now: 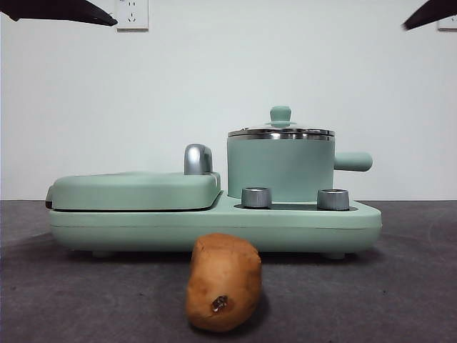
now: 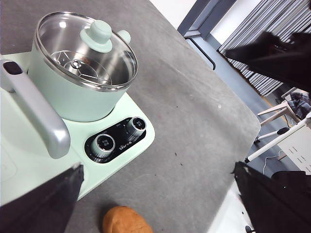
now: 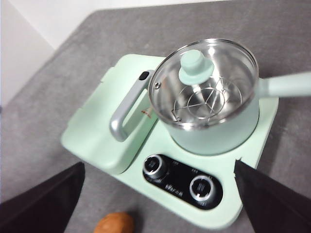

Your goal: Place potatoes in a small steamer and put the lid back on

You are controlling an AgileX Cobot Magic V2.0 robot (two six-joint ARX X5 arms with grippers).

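Observation:
The tan-brown potato (image 1: 223, 283) lies on the grey table in front of the appliance; it also shows in the left wrist view (image 2: 125, 221) and the right wrist view (image 3: 114, 224). The small mint-green steamer (image 1: 280, 170) stands on the right of the appliance base, with the glass lid (image 1: 280, 129) on it. Through the lid (image 2: 86, 51) (image 3: 204, 82) I see a wire rack inside the steamer (image 2: 73, 97) (image 3: 218, 131). My left gripper (image 2: 158, 199) and right gripper (image 3: 160, 199) are both open, empty and high above the table. In the front view two black tips (image 1: 68, 11) (image 1: 432, 14) show at the top corners.
The flat mint-green griddle section (image 1: 136, 190) with a silver handle (image 1: 198, 158) fills the appliance's left half. Two steel knobs (image 1: 256, 197) (image 1: 333, 199) sit on the base in front of the steamer. The table's edge (image 2: 228, 189) lies beyond the appliance in the left wrist view.

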